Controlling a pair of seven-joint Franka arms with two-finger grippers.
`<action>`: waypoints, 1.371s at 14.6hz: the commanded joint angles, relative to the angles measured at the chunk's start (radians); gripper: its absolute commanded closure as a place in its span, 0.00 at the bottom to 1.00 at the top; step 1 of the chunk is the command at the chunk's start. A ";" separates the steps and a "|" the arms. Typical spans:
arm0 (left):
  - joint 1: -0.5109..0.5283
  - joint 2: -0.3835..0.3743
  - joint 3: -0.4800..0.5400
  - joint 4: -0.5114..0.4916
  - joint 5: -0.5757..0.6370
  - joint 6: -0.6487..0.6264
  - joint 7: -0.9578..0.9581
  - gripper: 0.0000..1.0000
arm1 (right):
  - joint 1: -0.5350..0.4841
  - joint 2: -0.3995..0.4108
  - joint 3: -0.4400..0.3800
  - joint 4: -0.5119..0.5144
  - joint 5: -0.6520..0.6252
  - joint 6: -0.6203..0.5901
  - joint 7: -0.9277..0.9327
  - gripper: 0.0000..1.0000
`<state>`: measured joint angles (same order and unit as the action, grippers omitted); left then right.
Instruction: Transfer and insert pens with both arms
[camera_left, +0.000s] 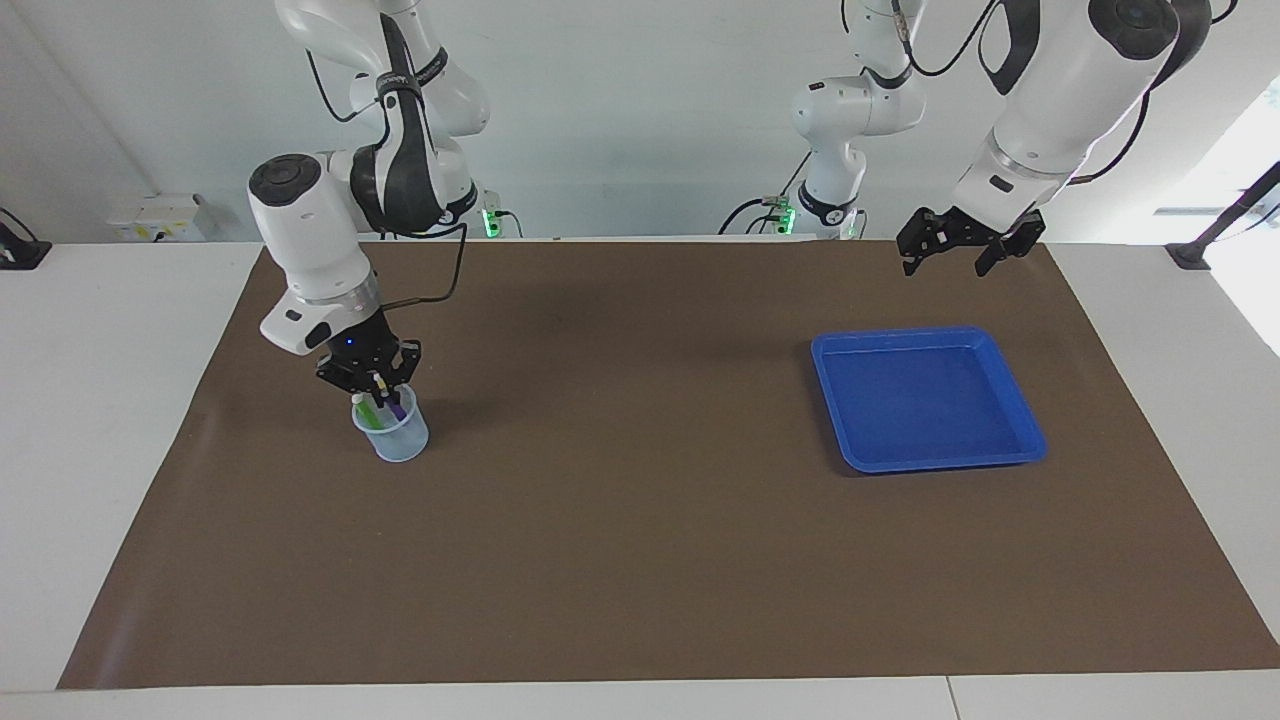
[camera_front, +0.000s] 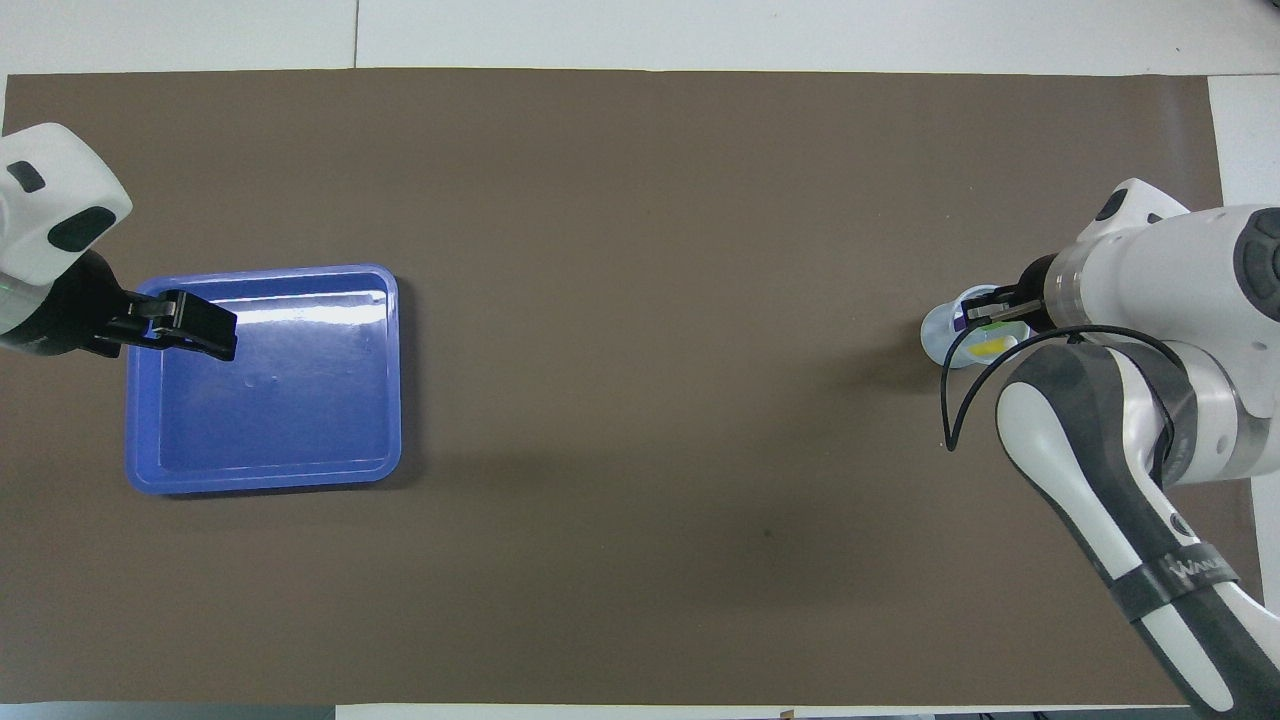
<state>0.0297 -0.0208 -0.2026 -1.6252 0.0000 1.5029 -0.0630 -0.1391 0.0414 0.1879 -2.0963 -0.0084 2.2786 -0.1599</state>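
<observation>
Purple pen going into the cup, right arm's end.

The right gripper (camera_left: 380, 384), clamped seemingly on the purple pen (camera_left: 397, 410), could tip the cup (camera_left: 393, 432); the left gripper (camera_left: 962, 248) hangs open above the tray (camera_left: 1030, 442).

Lighting: bright, even, diffuse, from above. Daylight blew out to white at the facing view's edge toward the left arm's end. Shadows: soft, faint patches on the matte brown table mat (camera_left: 640, 560); a short one beside the small translucent plastic cup (camera_left: 392, 432). Glare: white streak across the glossy blue square plastic tray (camera_front: 300, 312) in the overhead view. Focus: sharp throughout; no motion blur.
</observation>
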 joint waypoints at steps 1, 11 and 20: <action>-0.043 -0.016 0.043 0.014 -0.002 -0.010 0.014 0.00 | -0.019 -0.005 0.012 -0.027 -0.022 0.041 -0.036 1.00; -0.067 0.010 0.063 0.071 0.000 -0.003 0.034 0.00 | -0.036 -0.006 0.013 -0.057 -0.022 0.099 -0.073 1.00; -0.056 0.007 0.061 0.057 0.000 0.023 0.034 0.00 | -0.031 -0.002 0.013 -0.025 -0.022 0.078 -0.066 0.10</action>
<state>-0.0187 -0.0108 -0.1565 -1.5633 -0.0058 1.5159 -0.0434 -0.1549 0.0438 0.1888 -2.1317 -0.0096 2.3586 -0.2141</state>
